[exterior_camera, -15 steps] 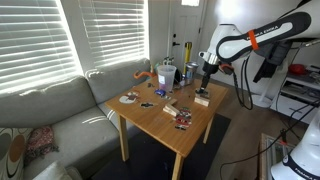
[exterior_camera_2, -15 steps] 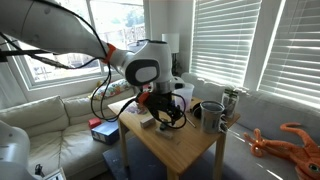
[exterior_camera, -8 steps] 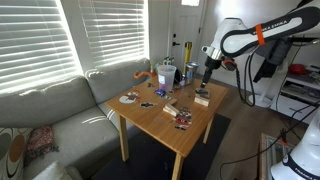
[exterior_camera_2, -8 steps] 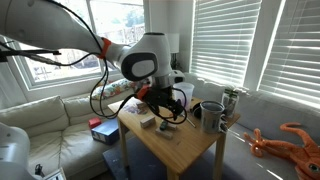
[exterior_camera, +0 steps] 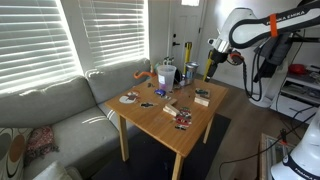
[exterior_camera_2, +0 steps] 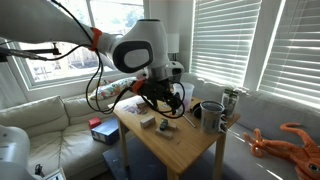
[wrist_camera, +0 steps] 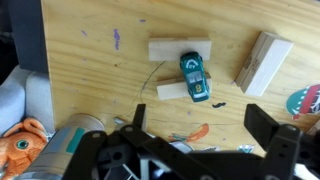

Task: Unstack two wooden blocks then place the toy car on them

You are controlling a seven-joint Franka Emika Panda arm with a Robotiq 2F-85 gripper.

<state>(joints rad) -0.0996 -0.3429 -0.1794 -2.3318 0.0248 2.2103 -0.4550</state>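
Observation:
In the wrist view the toy car [wrist_camera: 193,75], teal with light markings on top, lies across the two wooden blocks [wrist_camera: 180,48] [wrist_camera: 176,92], which lie flat and apart on the table. My gripper [wrist_camera: 205,125] is open and empty, its two dark fingers above and clear of the car. In an exterior view the gripper [exterior_camera: 210,69] hangs well above the blocks and car [exterior_camera: 201,97] near the table's far corner. In an exterior view the gripper [exterior_camera_2: 164,93] is above the tabletop.
A third wooden block [wrist_camera: 263,62] lies beside the car. Small stickers [wrist_camera: 195,132] and a round item [wrist_camera: 305,101] lie on the wooden table [exterior_camera: 160,125]. An orange toy [wrist_camera: 20,145], cups [exterior_camera: 165,73] and small clutter [exterior_camera: 182,120] stand further along. A sofa [exterior_camera: 50,110] is beside the table.
My gripper has lifted up and away from the blocks and car, empty. The car and blocks have stayed in place.

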